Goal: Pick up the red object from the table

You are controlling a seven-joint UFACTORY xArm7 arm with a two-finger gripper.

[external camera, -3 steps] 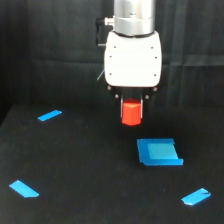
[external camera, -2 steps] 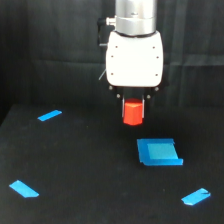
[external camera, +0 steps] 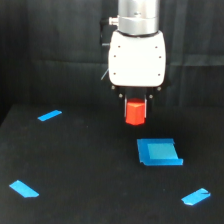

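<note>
One arm over the counter (external camera: 100,165), and one red object (external camera: 135,112), hanging right under the arm's white housing (external camera: 137,57). The jaws (external camera: 135,105) are closed onto that red object: dark stubs sit at its top on either side, and it hangs clear of the black surface, above and a touch toward the exterior view's left of the blue square piece (external camera: 158,151).

Count the blue bits: four in all. One square piece, flat, with a flat border of darker blue tape, lighter blue in its middle. Then three small strips. Taking the square piece as the mark, one strip (external camera: 49,115) lies well off toward the exterior view's left and farther back, one strip (external camera: 23,188) lies toward the left and nearer the front, and one strip (external camera: 196,196) sits near it toward the front right.

Textures now. The red object is matte red-orange, a stubby block with faceted sides, smaller than the blue square. The counter is flat matte black. The housing is smooth white with rounded corners, topped by a brushed silver cylinder (external camera: 138,16). Behind everything hangs a black curtain (external camera: 50,50) with soft folds.
</note>
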